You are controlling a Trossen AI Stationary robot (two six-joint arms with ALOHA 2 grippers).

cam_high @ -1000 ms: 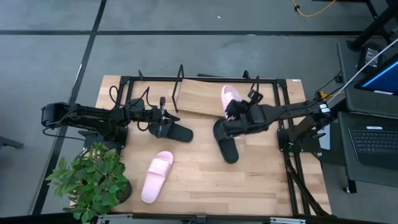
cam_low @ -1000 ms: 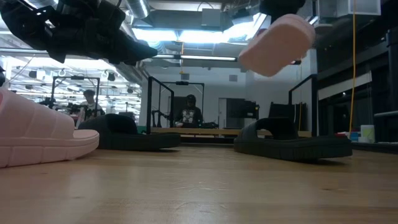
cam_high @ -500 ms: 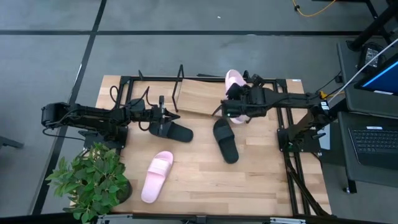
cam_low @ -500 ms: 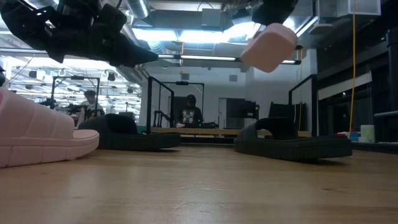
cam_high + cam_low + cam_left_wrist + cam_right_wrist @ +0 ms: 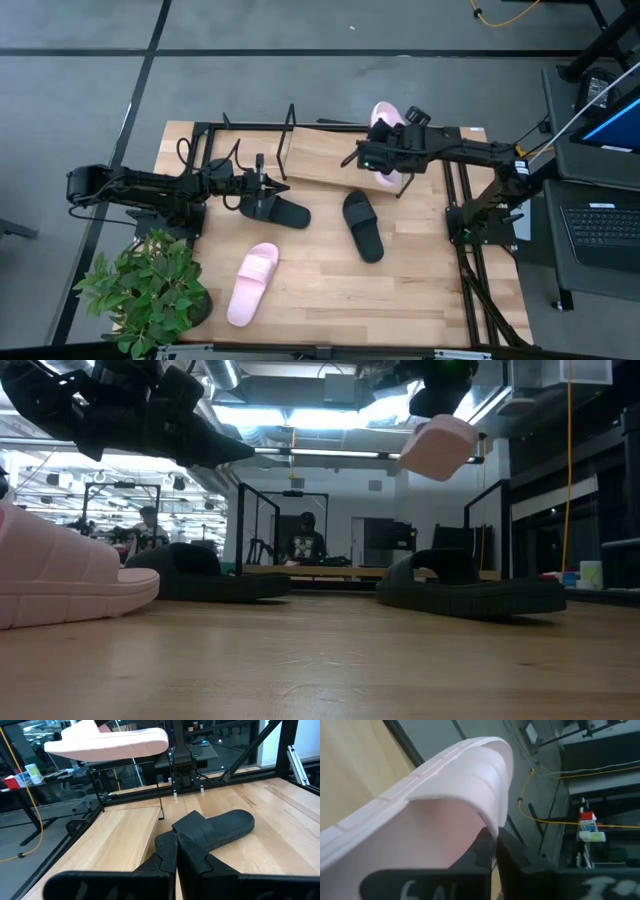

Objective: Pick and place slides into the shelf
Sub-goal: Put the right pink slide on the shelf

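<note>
Above the shelf's (image 5: 322, 160) right end, right gripper (image 5: 385, 158) fingers clamp a pink slide (image 5: 383, 118) pointing rearward.

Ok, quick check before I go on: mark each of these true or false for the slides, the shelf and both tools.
1. The right tool holds a pink slide in the air over the shelf. True.
2. Both black slides are already on the shelf. False: both lie on the tabletop, one near the middle, the other by the left tool.
3. The second pink slide lies on the tabletop near the plant. True.
4. The left tool is wide open. False: it is shut.
</note>
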